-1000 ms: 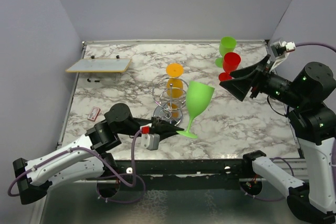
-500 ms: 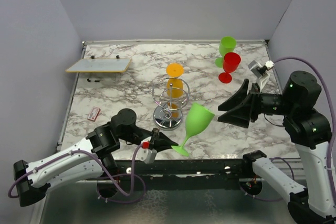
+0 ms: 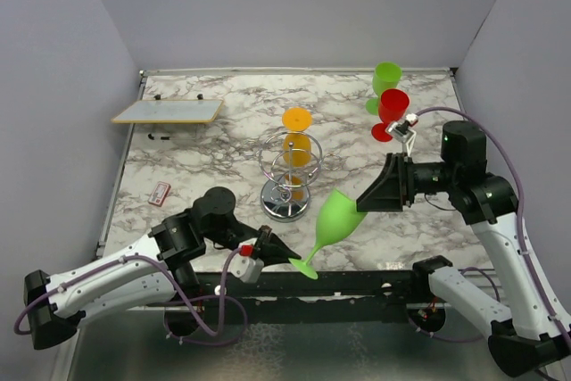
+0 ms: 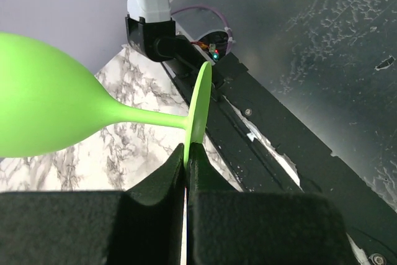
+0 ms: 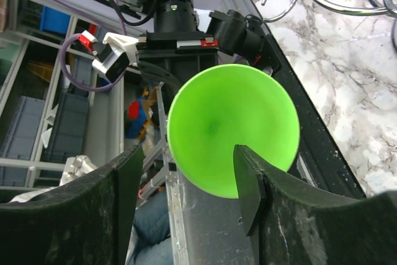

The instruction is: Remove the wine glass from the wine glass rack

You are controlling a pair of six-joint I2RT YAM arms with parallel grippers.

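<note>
My left gripper [image 3: 284, 253] is shut on the foot of a green wine glass [image 3: 332, 223] and holds it tilted above the table's near edge, bowl toward the right. In the left wrist view the foot [image 4: 198, 110] is pinched edge-on between my fingers. My right gripper [image 3: 368, 196] is open, its fingers right by the bowl's rim; in the right wrist view the green bowl [image 5: 232, 130] faces me, one finger [image 5: 248, 184] in front of it. The chrome wine glass rack [image 3: 287, 176] stands mid-table with an orange wine glass [image 3: 296, 138] hanging upside down on it.
A red wine glass [image 3: 390, 111] and another green wine glass [image 3: 385, 84] stand at the back right. A flat board [image 3: 168, 111] lies at the back left. A small red-and-white tag [image 3: 161, 192] lies near the left edge. The black front rail [image 3: 357, 283] runs below the held glass.
My left gripper has carried the green glass away from the rack, toward the near edge and lower. My right arm has swung down and left, bringing its open gripper to the bowl.
</note>
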